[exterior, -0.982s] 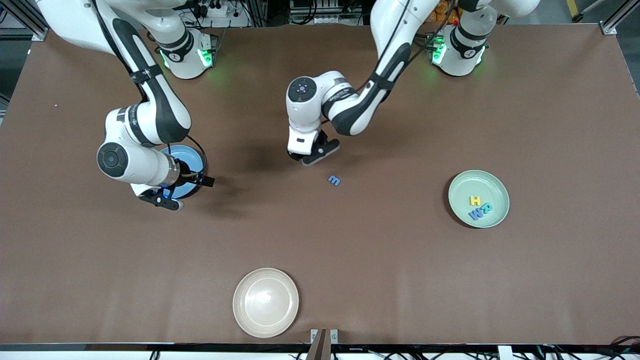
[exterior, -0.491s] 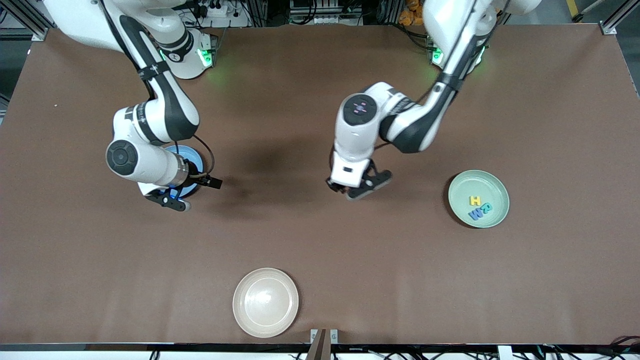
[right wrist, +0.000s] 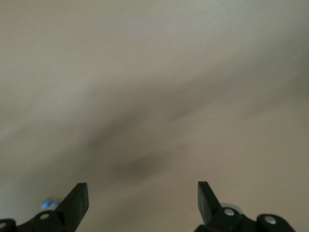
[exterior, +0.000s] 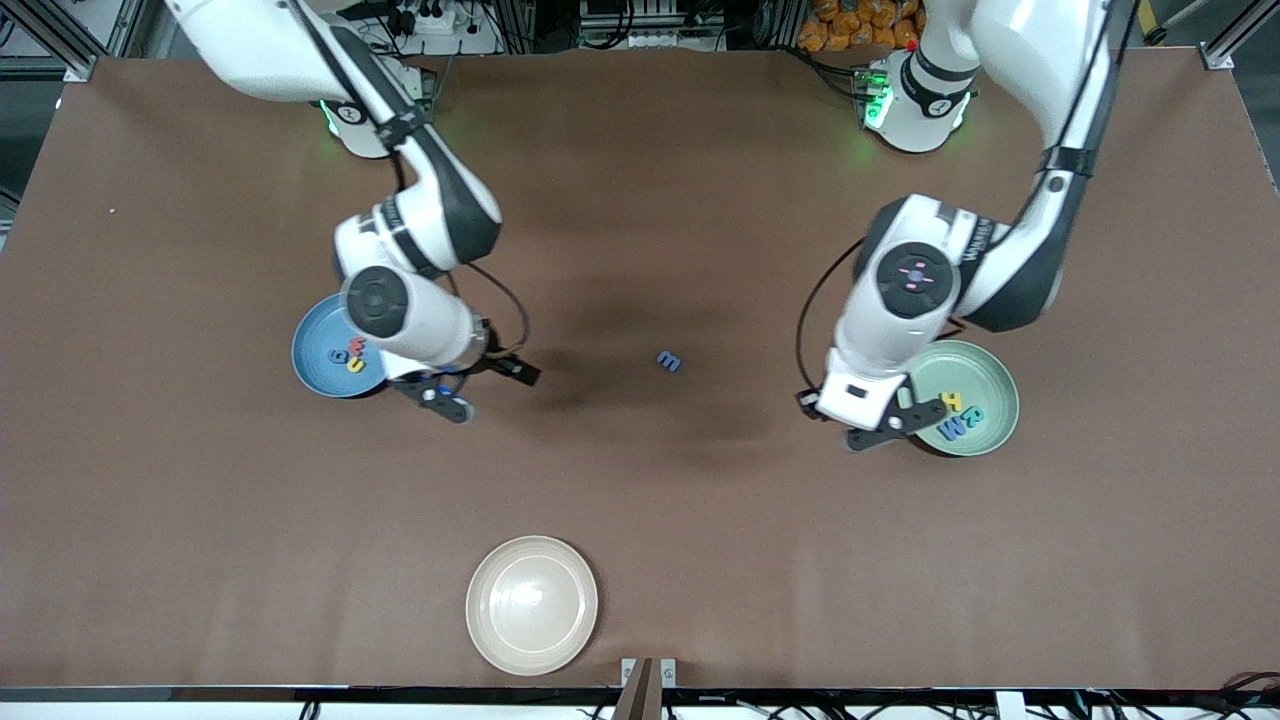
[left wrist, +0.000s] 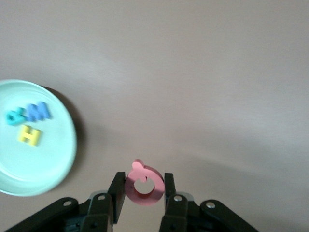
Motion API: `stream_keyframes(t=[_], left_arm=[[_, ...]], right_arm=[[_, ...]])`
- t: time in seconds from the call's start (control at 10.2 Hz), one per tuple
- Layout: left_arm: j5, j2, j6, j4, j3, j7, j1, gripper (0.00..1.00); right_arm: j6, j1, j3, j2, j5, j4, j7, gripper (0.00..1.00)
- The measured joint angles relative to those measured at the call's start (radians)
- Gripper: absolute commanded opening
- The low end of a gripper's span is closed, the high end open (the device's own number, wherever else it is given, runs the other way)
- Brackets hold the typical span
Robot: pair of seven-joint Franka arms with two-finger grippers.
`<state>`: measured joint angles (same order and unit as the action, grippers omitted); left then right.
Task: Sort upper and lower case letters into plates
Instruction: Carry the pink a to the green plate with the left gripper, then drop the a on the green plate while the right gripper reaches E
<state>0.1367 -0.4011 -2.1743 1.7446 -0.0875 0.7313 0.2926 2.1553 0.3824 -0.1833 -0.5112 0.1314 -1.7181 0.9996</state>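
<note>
My left gripper [left wrist: 144, 187] is shut on a red ring-shaped letter [left wrist: 145, 183]. It hangs over the bare table just beside the pale mint green plate [exterior: 992, 385], on the side toward the table's middle [exterior: 872, 425]. That plate [left wrist: 53, 159] holds a yellow H [exterior: 950, 400], a blue letter [exterior: 952, 429] and a teal one [exterior: 973, 416]. The sky blue plate [exterior: 315, 362] holds a red letter [exterior: 356, 346] and a yellow letter [exterior: 355, 365]. My right gripper [exterior: 447, 398] is open and empty [right wrist: 142, 200] over the table beside the blue plate. A small blue letter [exterior: 669, 361] lies alone mid-table.
A cream-beige plate [exterior: 531, 604] with nothing in it sits near the table's front edge, closer to the front camera than everything else. Brown table surface stretches between the two sorting plates.
My left arm has swung from the table's middle to the mint plate's edge, carrying the red letter. My right arm has moved off the blue plate toward the middle, uncovering its letters.
</note>
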Motion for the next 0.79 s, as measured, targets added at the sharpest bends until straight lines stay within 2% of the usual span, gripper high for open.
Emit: stream_keyframes(t=[0.29, 0.59, 0.69, 0.79], left_arm=[[0.000, 0.051, 0.000, 0.113, 0.029, -0.186, -0.089, 0.00], [0.000, 0.066, -0.048, 0.192, 0.118, -0.349, -0.113, 0.00], [0.000, 0.066, -0.084, 0.222, 0.153, -0.392, -0.116, 0.08], [0.000, 0.065, -0.109, 0.246, 0.177, -0.420, -0.121, 0.90]], right_arm=[[0.010, 0.113, 0.002, -0.139, -0.076, 0.159, 0.168, 1.00], [0.054, 0.148, -0.049, -0.181, -0.220, 0.195, -0.007, 1.00], [0.097, 0.157, -0.066, -0.193, -0.242, 0.195, -0.066, 1.00], [0.141, 0.167, -0.083, -0.209, -0.261, 0.196, -0.099, 1.00]])
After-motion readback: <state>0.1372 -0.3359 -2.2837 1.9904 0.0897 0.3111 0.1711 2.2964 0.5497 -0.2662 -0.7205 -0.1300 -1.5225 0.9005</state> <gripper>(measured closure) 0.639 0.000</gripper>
